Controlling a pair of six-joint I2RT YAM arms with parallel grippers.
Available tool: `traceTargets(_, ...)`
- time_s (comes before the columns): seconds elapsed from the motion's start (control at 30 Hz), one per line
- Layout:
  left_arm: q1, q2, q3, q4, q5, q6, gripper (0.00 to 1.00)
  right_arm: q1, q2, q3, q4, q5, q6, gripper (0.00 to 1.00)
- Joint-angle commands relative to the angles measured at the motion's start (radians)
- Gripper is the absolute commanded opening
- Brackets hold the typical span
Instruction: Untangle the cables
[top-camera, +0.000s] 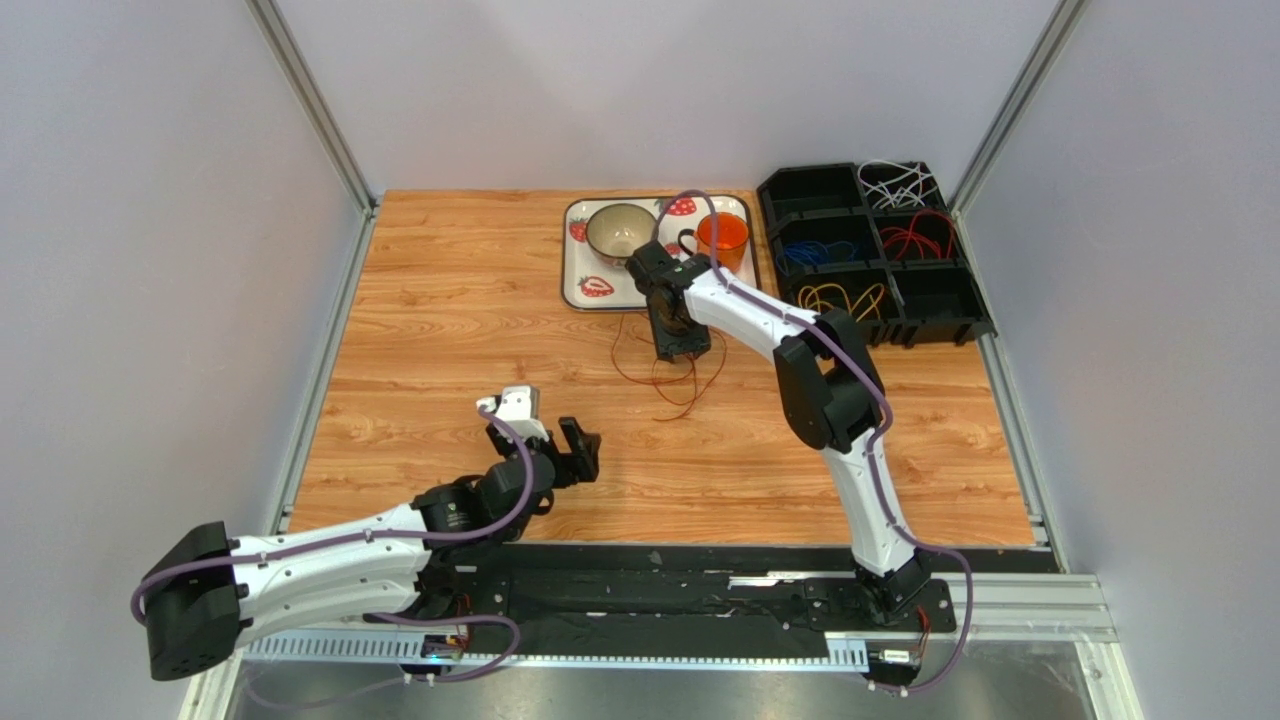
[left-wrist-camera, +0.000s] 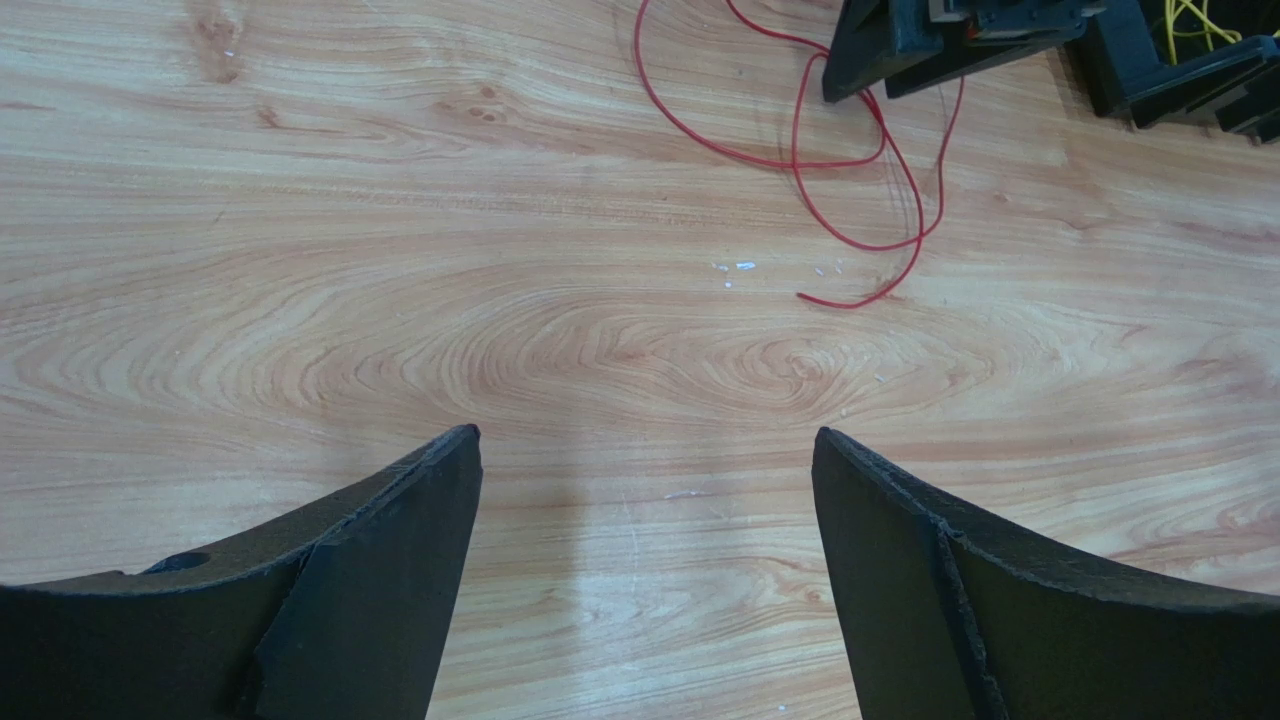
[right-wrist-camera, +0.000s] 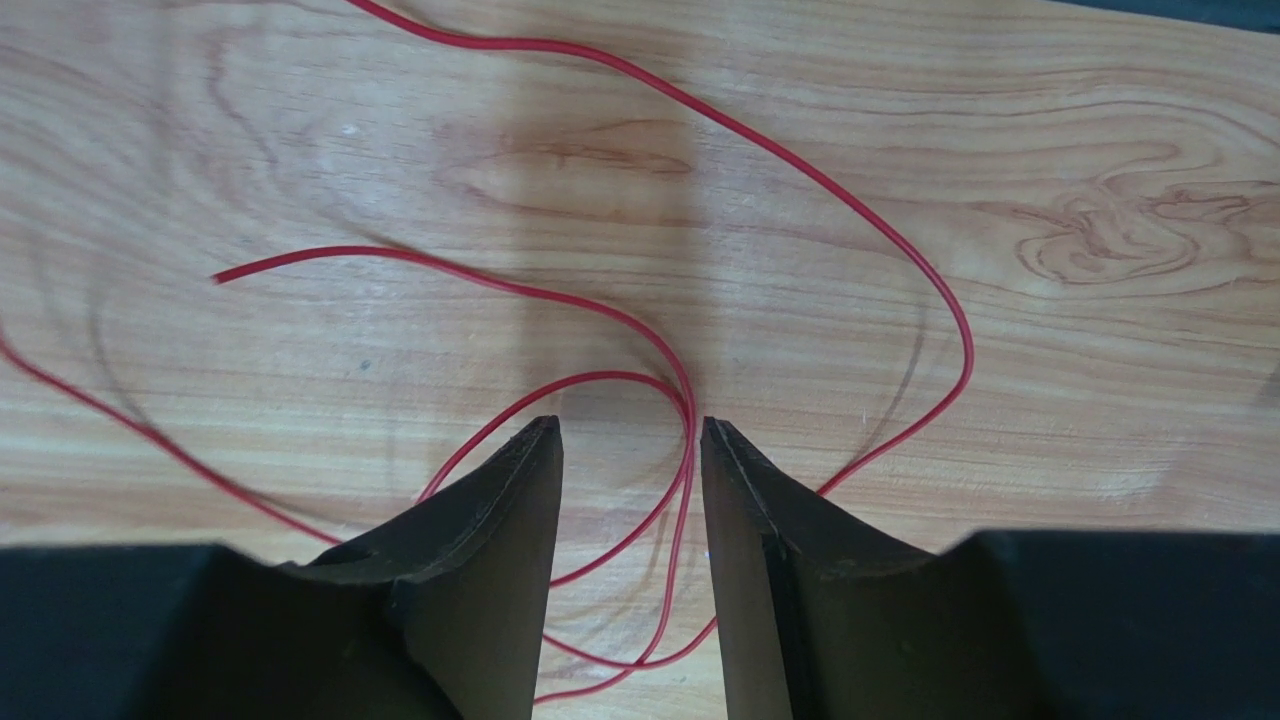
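Left end effector (left-wrist-camera: 646, 450) hovers nearest over the table (left-wrist-camera: 301, 270), jaws spread wide, holding nothing. Farther out, the right end effector (right-wrist-camera: 628, 435) stands half-parted astride loose red cable (right-wrist-camera: 969, 353) loops lying on the wood, unclamped. Beyond, other cables (top-camera: 899, 183) lie sorted in a black bin (top-camera: 944, 330).

1. Two arms: left arm (top-camera: 316, 563), right arm (top-camera: 827, 390).
2. One tray (top-camera: 577, 258), far centre; one bowl (top-camera: 619, 230), one orange cup (top-camera: 723, 237).
3. One black organiser (top-camera: 939, 320), far right: six compartments, four holding cables (top-camera: 917, 237).
4. Loose red cables (right-wrist-camera: 969, 353), centre: count unclear.
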Motion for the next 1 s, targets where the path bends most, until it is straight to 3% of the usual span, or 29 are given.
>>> traceTargets(0.0, -0.004, 0.001, 0.02, 0.023, -0.008, -0.001, 0.89, -0.009, 0.018, 0.035, -0.005, 0.035, -0.012, 0.43)
traceTargets(0.17, -0.004, 0.002, 0.022, 0.025, -0.008, 0.001, 0.89, -0.018, 0.029, 0.015, 0.004, 0.019, -0.006, 0.36)
traceTargets(0.23, -0.004, 0.004, 0.022, 0.025, -0.009, 0.002, 0.89, -0.018, 0.027, 0.001, 0.008, 0.007, 0.001, 0.27)
traceTargets(0.43, -0.002, 0.005, 0.025, 0.023, -0.011, 0.001, 0.89, -0.02, -0.023, -0.126, 0.051, -0.025, 0.028, 0.18)
traceTargets(0.57, -0.002, 0.01, 0.025, 0.026, -0.011, 0.002, 0.89, -0.018, -0.056, -0.206, 0.099, -0.067, 0.037, 0.0)
traceTargets(0.8, -0.004, 0.019, 0.031, 0.026, -0.012, 0.004, 0.89, -0.015, -0.143, -0.158, 0.047, -0.082, 0.029, 0.0)
traceTargets(0.97, -0.004, 0.027, 0.034, 0.026, -0.012, 0.004, 0.89, -0.014, -0.279, 0.015, -0.08, -0.061, 0.0, 0.0)
